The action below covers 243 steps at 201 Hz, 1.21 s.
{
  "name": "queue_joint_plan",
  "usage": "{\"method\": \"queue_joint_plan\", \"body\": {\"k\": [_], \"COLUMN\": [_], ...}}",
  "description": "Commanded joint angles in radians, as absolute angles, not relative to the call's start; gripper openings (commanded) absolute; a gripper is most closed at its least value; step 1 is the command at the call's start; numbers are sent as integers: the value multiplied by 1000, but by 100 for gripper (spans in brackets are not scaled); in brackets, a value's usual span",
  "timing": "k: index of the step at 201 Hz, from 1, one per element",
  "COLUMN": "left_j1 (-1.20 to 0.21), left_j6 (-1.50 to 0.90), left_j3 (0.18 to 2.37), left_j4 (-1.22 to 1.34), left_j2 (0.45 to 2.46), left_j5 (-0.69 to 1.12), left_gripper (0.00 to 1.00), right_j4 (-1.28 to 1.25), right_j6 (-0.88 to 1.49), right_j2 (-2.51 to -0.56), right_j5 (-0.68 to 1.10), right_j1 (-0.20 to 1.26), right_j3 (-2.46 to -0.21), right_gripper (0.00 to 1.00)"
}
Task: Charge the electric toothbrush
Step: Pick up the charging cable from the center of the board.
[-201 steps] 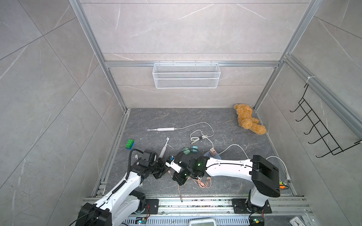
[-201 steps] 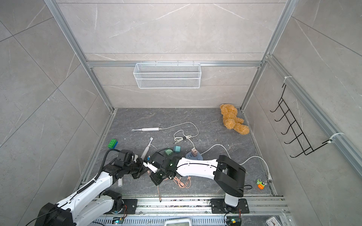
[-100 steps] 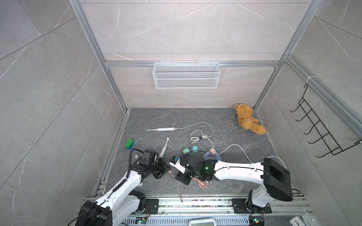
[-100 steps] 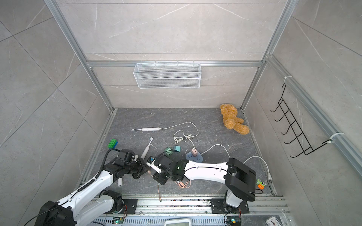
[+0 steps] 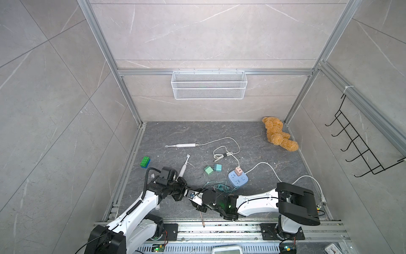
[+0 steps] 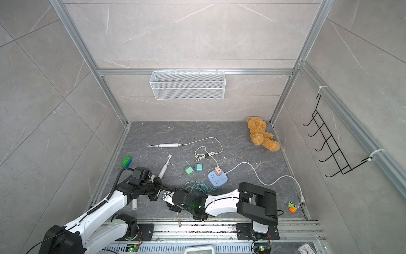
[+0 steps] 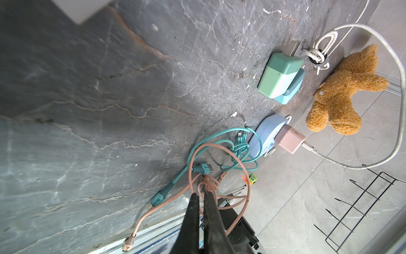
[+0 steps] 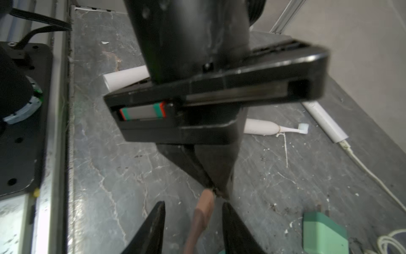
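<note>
Left jaws pinch pink cable [image 8: 203, 211] near rail [image 5: 252, 225].

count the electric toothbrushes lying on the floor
2. The corded toothbrush lies mid-floor, a white cable at its base. The loose toothbrush lies nearer, beside the left arm. A white tube by that arm may be another handle.

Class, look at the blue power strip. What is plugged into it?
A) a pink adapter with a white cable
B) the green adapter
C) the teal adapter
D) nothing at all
A: a pink adapter sits in the blue power strip with a white cable leading out of it, while the green adapter and the teal adapter lie unplugged beside it.
</note>
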<state>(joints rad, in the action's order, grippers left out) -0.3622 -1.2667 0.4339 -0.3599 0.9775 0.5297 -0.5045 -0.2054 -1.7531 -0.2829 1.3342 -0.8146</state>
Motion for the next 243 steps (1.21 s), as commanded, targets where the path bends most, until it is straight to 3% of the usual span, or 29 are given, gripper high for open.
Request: {"method": "queue_joint_plan", "body": {"k": [1, 40, 103, 139, 182, 243], "left_j1": [-366, -365, -360, -359, -359, -359], "left_j6": [-1290, -1296, -1326, -1326, -1324, -1330], "left_j3": [454, 447, 438, 438, 426, 420], "left_j4": [-367, -371, -360, -358, -355, -344], "left_j2": [962, 954, 951, 951, 957, 960], "left_j5": [566, 561, 558, 561, 562, 566], "left_gripper": [0, 0, 0, 0, 0, 0], "right_j4": [-655, -667, -635, -656, -679, -706], "right_j6": [-268, -287, -294, -299, -329, -345], "right_j2": [-1791, -1784, -1750, -1755, -1764, -1769], "right_j5": [-364, -389, -423, -446, -470, -499], "right_j1": [1336, 1341, 1359, 1370, 1377, 1385], "right_j3": [-807, -788, -739, -743, -768, -758], "right_gripper": [40, 30, 30, 25, 28, 23]}}
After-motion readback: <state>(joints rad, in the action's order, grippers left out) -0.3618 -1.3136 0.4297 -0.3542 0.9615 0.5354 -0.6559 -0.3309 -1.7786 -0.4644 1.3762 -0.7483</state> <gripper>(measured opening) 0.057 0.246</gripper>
